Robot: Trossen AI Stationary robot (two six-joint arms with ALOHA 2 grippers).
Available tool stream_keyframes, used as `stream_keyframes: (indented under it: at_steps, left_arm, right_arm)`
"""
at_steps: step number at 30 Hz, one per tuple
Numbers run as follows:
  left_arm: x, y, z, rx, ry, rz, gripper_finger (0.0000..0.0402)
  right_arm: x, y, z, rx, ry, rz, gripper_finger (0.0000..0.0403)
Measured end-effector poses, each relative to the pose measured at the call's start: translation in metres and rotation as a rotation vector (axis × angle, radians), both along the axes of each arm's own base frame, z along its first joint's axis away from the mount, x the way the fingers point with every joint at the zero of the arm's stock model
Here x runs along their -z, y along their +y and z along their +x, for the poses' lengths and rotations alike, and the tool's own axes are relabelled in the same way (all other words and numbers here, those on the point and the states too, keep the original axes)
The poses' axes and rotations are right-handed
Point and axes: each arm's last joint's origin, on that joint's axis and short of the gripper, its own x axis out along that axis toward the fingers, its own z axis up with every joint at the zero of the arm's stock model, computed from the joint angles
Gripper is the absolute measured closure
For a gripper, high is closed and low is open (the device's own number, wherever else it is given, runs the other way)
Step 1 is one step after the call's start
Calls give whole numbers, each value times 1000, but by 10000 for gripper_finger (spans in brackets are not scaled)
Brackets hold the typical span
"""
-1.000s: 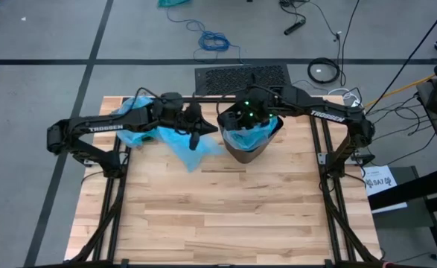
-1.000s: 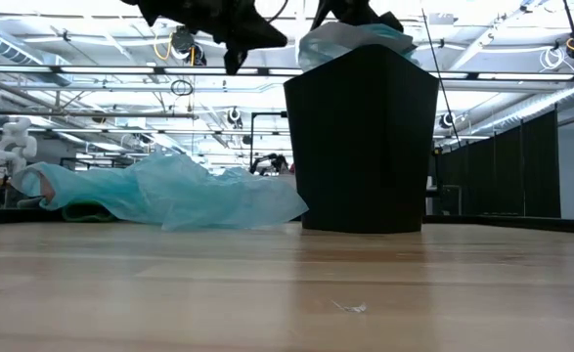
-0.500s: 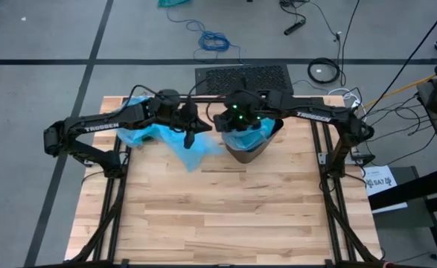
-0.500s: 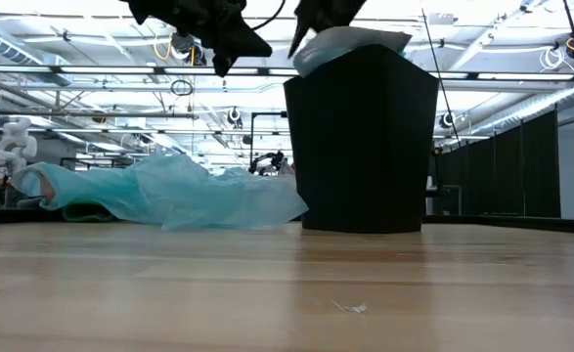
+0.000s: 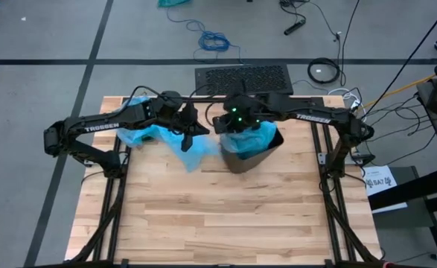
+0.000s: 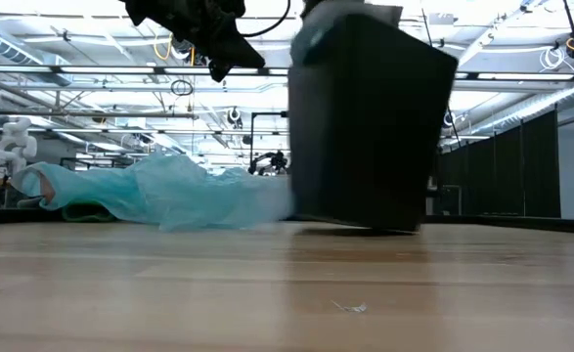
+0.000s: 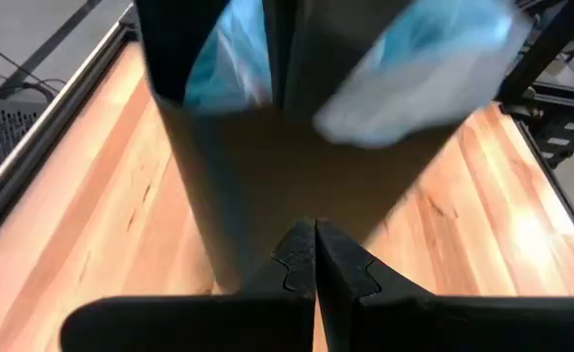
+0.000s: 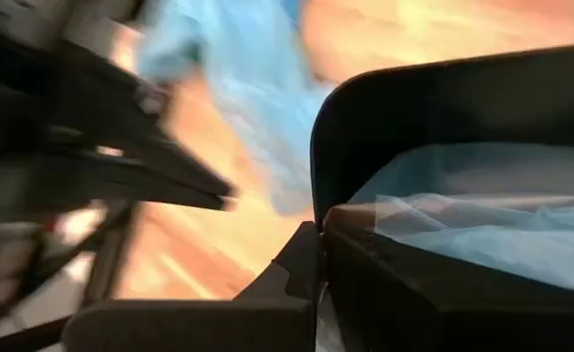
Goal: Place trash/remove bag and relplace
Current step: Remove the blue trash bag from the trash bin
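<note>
A black bin [image 5: 242, 158] stands at the table's far middle, tipped toward the right, with a pale blue bag [image 5: 249, 137] lining it. My right gripper [image 5: 231, 126] is shut at the bin's left rim. Just left of the bin, above the table, my left gripper [image 5: 193, 132] hangs shut with nothing in it, its fingers [image 7: 306, 256] pointing at the bin's wall [image 7: 296, 147]. A second blue bag [image 5: 166, 140] lies crumpled in a loose heap on the table left of the bin. The trash is out of view. My right gripper comes slanting down from above onto the bin's left rim [image 8: 328, 207], where the bag's thin edge [image 8: 365, 209] lies. Its fingers [image 8: 291, 264] are shut there on the bag's film. Whether the rim wall is also between them is hidden by the fingers. The bin leans rightward below it.
A tiny white scrap [image 6: 350, 307] lies on the wood near the front. The near half of the table [image 5: 225, 216] is bare boards. A dark grid mat [image 5: 242, 75] and cables [image 5: 214, 39] lie on the floor beyond the far edge.
The bin has tipped toward the table's right edge: its top has swung right and its left base edge has come up off the wood. My right gripper has sunk a little at the bin's left rim. My left gripper has rolled slightly beside the bin.
</note>
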Motion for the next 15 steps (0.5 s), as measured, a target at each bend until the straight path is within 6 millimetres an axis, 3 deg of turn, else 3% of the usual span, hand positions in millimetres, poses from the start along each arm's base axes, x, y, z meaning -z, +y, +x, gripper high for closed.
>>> stream_keyframes:
  at_steps: [4,15]
  left_arm:
    - [0,0,0,3,-2,6,401]
    - [-8,1,4,-56,-80,-84,401]
  right_arm:
    - [-14,3,-6,9,-66,-32,403]
    - [-13,13,-8,-129,-14,-119,403]
